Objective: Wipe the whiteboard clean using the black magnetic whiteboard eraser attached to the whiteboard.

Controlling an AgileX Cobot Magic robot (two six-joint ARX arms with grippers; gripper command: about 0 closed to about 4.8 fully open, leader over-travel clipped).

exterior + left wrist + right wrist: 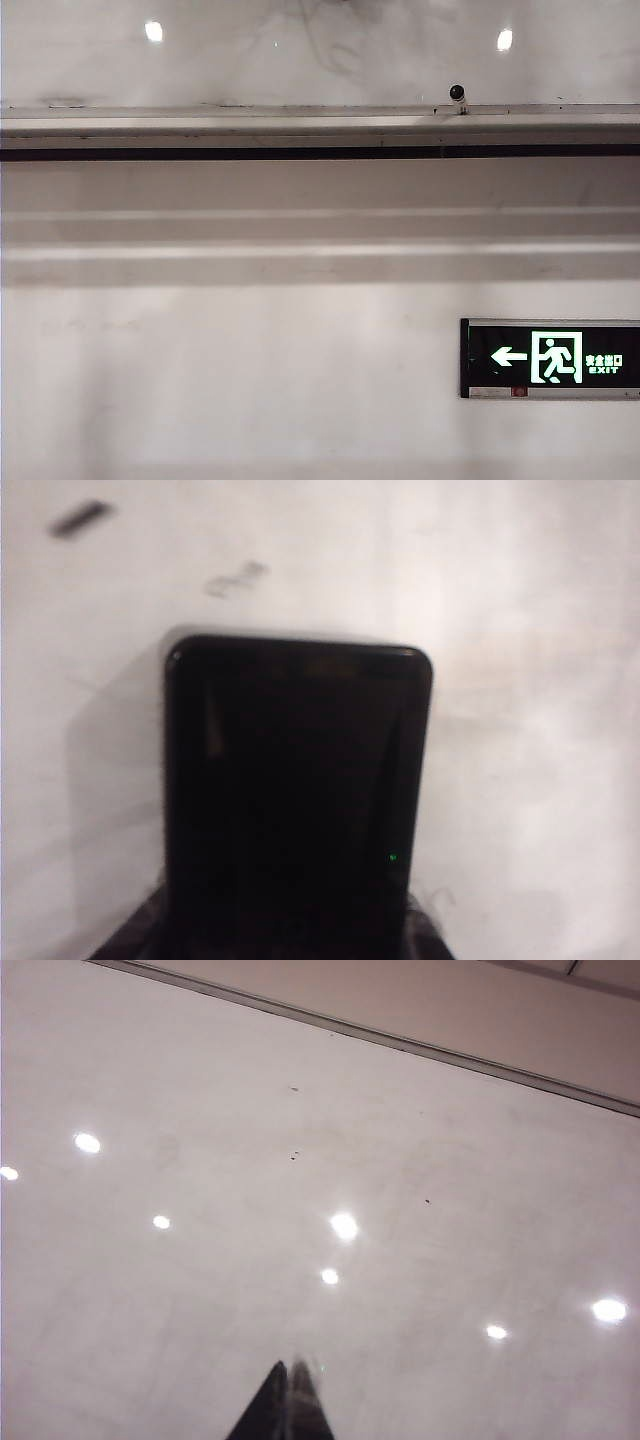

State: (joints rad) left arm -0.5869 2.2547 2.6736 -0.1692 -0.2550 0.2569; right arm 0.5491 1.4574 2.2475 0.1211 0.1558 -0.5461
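Left wrist view: black eraser fills the frame centre, gripped in the left gripper, long axis running straight out from the wrist, flat against or just off the whiteboard; contact not confirmable. Grey smears and a dark mark lie beyond the eraser's far end, off to one side. Right gripper: fingertips pressed together, empty, facing bare glossy board. Left arm nearer; stroke likely outward toward the marks.

Exterior camera: we face the whiteboard rail and the exit sign below. Both wrist cameras: we sit close, facing the whiteboard, the shared surface.
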